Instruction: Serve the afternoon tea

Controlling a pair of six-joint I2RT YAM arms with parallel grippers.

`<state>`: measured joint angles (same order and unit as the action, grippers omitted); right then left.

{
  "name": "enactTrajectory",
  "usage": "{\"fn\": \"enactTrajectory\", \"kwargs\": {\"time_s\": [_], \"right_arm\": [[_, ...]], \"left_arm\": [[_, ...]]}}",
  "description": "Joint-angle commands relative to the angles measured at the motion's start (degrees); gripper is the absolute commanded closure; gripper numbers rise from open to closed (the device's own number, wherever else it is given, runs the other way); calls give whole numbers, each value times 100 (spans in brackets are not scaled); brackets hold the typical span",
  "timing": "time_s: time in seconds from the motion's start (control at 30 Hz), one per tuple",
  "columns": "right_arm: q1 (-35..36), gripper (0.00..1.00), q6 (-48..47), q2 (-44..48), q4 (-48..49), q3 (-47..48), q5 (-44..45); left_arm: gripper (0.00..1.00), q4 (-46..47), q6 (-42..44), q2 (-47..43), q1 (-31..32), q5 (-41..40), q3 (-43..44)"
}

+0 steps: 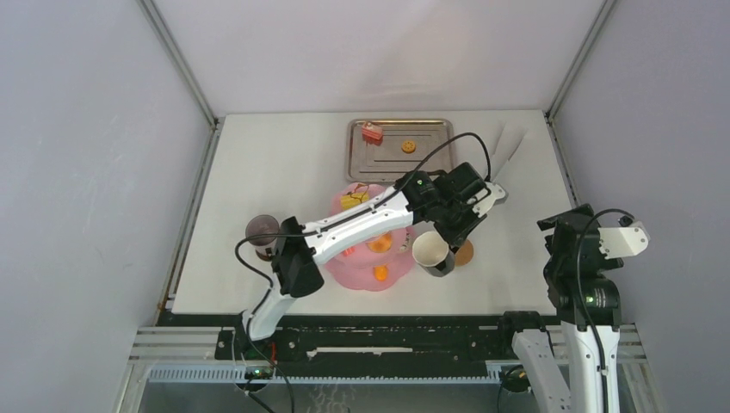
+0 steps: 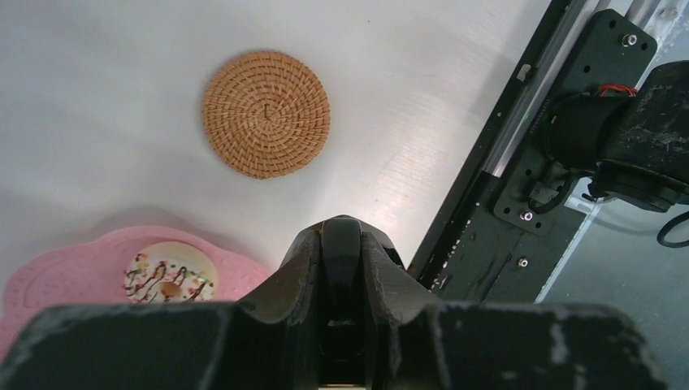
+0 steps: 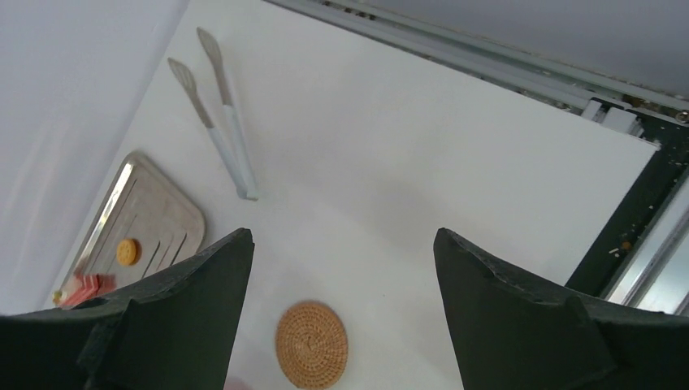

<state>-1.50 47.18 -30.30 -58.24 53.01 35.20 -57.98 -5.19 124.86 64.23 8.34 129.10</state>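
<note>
black mug [image 1: 432,253] hangs tilted, just beside woven coaster [image 1: 465,252], pinched at handle by my left gripper [image 1: 445,234]. right gripper [image 3: 341,240] spread, idle. i fear off-centre release tips mug against pink stand [image 1: 357,280].

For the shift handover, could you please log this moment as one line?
left gripper: shut on black white-lined mug | mug: beside round woven brown coaster | right gripper: open, empty

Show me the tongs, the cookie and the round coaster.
tongs [image 3: 246,188]: right wrist view, on the joined end.
cookie [image 3: 126,251]: right wrist view, on its middle.
coaster [image 2: 266,114]: left wrist view, on its centre.
</note>
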Motion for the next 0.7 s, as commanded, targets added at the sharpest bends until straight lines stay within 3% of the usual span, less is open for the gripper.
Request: {"fn": "enactTrajectory", "kwargs": {"time_s": [0.0, 0.57, 0.67], "right_arm": [[-26, 11, 493, -181, -191, 284, 537], [-34, 11, 252, -144, -66, 368, 462], [-35, 12, 234, -114, -51, 368, 415]], "left_arm": [[100, 310, -343, 33, 117, -108, 13], [99, 385, -997, 704, 198, -561, -183], [81, 348, -1019, 768, 197, -454, -134]]}}
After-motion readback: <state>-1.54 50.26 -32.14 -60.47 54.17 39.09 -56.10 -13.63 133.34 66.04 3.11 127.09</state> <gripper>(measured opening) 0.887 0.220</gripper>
